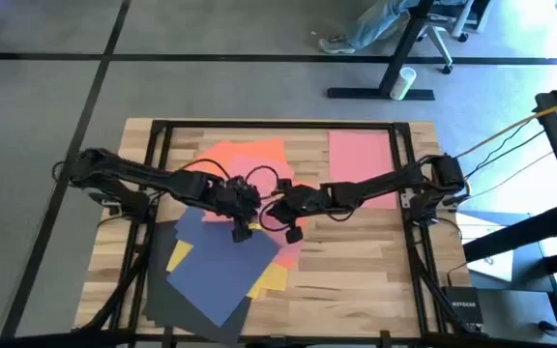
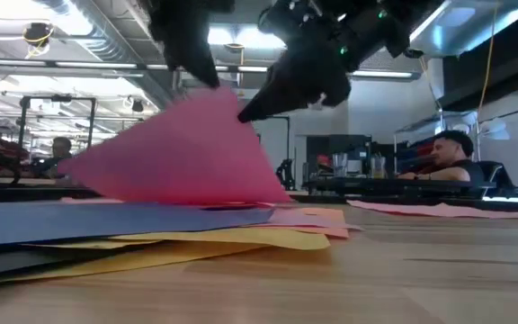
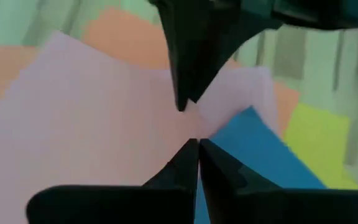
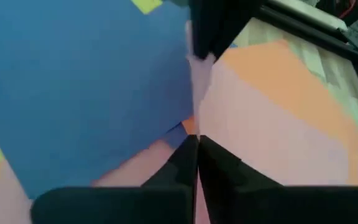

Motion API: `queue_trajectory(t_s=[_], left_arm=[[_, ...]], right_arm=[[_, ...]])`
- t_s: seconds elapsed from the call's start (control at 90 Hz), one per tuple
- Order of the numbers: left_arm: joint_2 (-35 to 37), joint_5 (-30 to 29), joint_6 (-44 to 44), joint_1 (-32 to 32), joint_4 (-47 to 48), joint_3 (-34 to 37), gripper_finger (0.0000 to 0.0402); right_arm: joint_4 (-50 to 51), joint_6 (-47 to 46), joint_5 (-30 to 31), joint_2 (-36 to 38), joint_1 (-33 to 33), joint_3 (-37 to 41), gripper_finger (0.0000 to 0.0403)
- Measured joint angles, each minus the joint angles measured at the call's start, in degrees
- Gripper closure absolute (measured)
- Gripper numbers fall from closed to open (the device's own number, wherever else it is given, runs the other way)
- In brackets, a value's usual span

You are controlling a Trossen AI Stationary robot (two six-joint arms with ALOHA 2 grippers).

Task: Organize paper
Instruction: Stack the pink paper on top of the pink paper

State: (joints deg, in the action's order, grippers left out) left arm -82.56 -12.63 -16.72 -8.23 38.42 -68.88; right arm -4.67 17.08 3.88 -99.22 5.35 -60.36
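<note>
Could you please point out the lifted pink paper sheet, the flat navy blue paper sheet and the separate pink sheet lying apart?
lifted pink paper sheet [image 2: 183,153], low view, its raised face
flat navy blue paper sheet [image 1: 222,261], high view, its middle
separate pink sheet [image 1: 361,153], high view, its centre

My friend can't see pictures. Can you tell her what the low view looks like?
A flat pink paper sheet is lifted at one corner, pinched by two dark robot tools coming from above, the left tool and the right tool. Below lie navy blue paper and yellow paper on the wooden table.
</note>
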Motion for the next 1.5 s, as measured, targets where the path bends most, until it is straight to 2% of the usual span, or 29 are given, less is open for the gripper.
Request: queue_trajectory(t_s=[0.256, 0.456, 0.711, 0.944, 1.078, 1.178, 1.344, 1.5], left_arm=[[12.1, -4.9, -0.8, -0.3, 0.1, 0.0, 0.0401], [18.6, -11.8, 0.2, -2.6, 0.4, 0.0, 0.0401], [19.1, -15.6, 0.2, -5.2, 0.3, 0.0, 0.0401], [19.2, -21.1, -1.3, -5.9, -0.1, 1.9, 0.0401], [19.2, -21.2, -1.4, -5.9, -0.5, 3.3, 0.0401], [19.2, -21.3, -2.3, -5.5, -0.2, 4.1, 0.0401], [19.2, -21.3, -2.5, -5.1, 0.1, 4.8, 0.0401], [19.2, -22.8, -2.6, -4.1, -0.1, 4.8, 0.0401]], right_arm=[[4.2, -1.4, 5.4, 7.8, 2.2, 0.0, 0.0403], [10.0, -3.3, 16.5, 17.7, 3.9, 0.0, 0.0403], [21.0, -7.7, 32.5, 29.0, 3.5, 0.0, 0.0403], [38.6, -14.9, 43.7, 34.8, -1.2, 0.0, 0.0403], [44.7, -16.7, 44.6, 36.3, -6.1, 0.0, 0.0403], [43.7, -16.7, 44.5, 37.5, -9.1, 0.0, 0.0403], [40.4, -17.2, 40.9, 41.1, -9.5, -0.3, 0.0403], [46.9, -24.1, 39.8, 43.6, -9.6, -4.5, 0.0403]])
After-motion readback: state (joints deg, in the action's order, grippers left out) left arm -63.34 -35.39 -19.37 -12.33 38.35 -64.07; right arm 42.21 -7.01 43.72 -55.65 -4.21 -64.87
